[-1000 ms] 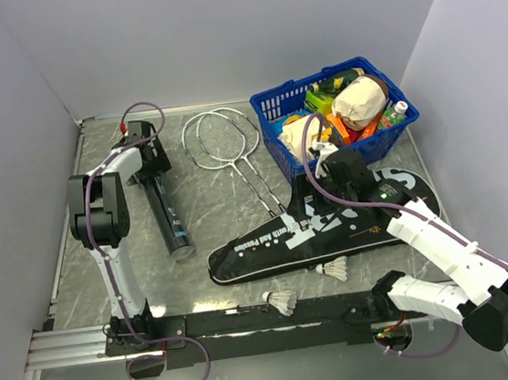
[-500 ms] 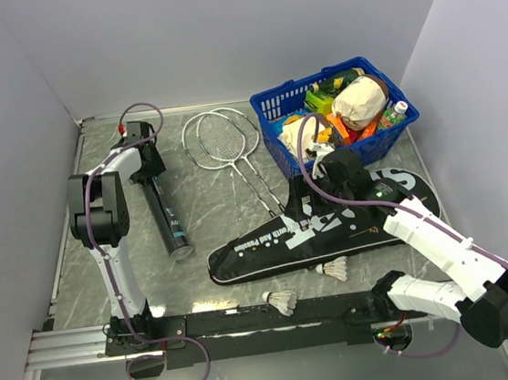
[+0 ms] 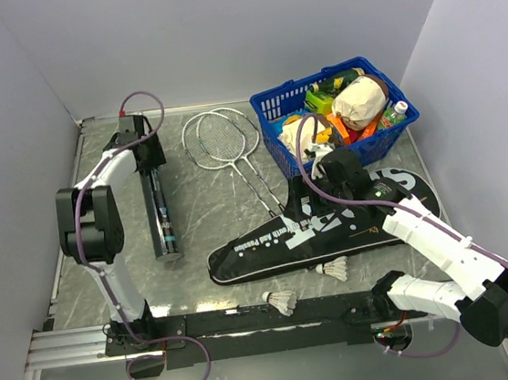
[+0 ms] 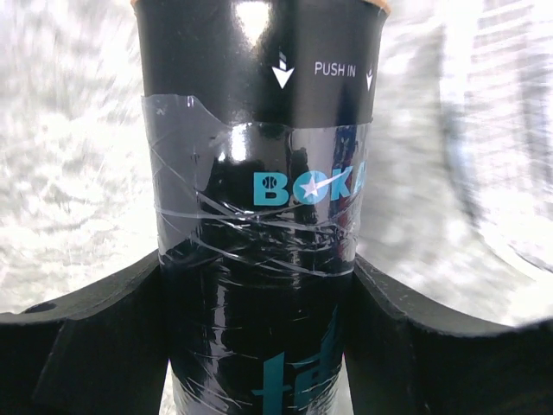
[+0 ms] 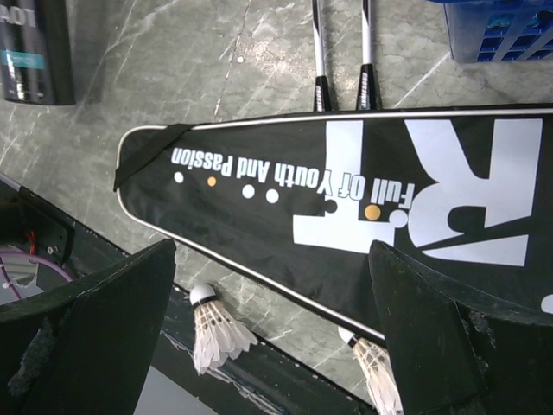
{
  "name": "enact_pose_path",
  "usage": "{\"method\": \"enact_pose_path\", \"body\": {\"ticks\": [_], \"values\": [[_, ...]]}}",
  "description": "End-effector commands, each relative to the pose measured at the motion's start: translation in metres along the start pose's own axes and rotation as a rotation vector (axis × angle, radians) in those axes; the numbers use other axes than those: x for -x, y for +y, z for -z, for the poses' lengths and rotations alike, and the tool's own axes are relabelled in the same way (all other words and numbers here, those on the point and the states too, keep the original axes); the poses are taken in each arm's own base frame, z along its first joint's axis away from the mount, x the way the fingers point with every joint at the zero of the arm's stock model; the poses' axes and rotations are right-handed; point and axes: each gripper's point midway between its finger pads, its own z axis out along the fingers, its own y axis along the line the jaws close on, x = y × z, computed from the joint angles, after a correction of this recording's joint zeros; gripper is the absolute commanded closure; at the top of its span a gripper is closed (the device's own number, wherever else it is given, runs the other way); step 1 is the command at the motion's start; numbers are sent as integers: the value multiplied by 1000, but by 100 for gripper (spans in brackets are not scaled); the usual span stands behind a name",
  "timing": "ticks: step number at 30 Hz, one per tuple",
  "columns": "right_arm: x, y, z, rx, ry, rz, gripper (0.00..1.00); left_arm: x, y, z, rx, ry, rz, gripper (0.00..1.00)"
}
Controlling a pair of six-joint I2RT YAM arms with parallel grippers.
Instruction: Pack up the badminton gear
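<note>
Left gripper (image 4: 259,261) clamps tube (image 4: 257,130) far end; right gripper (image 5: 272,252) open over bag (image 5: 285,194)

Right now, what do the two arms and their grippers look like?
The left arm and right arm have white shells with black joints; a purple cable loops along each. The left gripper and right gripper are black, each with two broad, tapered fingers.

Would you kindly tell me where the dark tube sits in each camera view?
Top external: the tube lies left of centre, its far end in the left pincer.
Left wrist: the tube fills the centre, between the fingers.
Right wrist: top-left corner.
Shared landmark: the grey marbled table.
</note>
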Motion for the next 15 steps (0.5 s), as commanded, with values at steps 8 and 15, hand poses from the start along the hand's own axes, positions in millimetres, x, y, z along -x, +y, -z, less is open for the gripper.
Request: {"method": "enact_pose_path", "body": {"ticks": [8, 15], "values": [[12, 9, 49, 8, -77, 38, 0, 17, -127, 135, -395, -301, -460, 99], [2, 17, 85, 57, -96, 57, 0, -50, -164, 193, -612, -283, -637, 98]]}}
